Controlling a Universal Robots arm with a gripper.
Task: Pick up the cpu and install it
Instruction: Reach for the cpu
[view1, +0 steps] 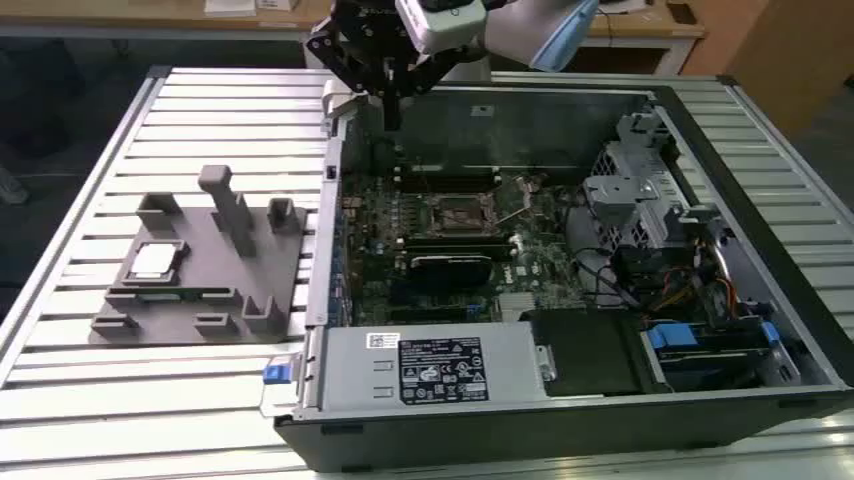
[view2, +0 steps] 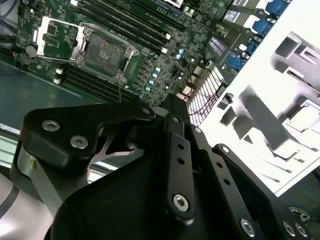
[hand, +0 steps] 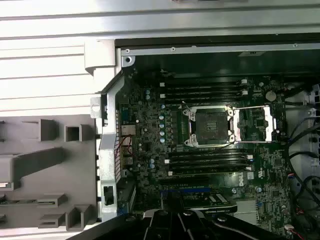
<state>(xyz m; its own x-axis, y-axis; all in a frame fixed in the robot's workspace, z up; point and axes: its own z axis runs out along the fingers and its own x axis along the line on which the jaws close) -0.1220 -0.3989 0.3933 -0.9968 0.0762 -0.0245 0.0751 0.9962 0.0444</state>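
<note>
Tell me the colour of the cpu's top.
The cpu top is silvery-white, seen best in the exterior view.

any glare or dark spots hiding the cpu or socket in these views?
Exterior view: the cpu reads bright against the grey fixture, no glare; the socket sits dimmer inside the case. Second wrist view: the fixture is washed out near white, so the cpu hardly stands out; the socket is evenly lit. First wrist view: the socket is clear, with shadow under the case's wall.

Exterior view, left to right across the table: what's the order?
cpu on the grey fixture → case side wall → motherboard socket → silver drive cage
</note>
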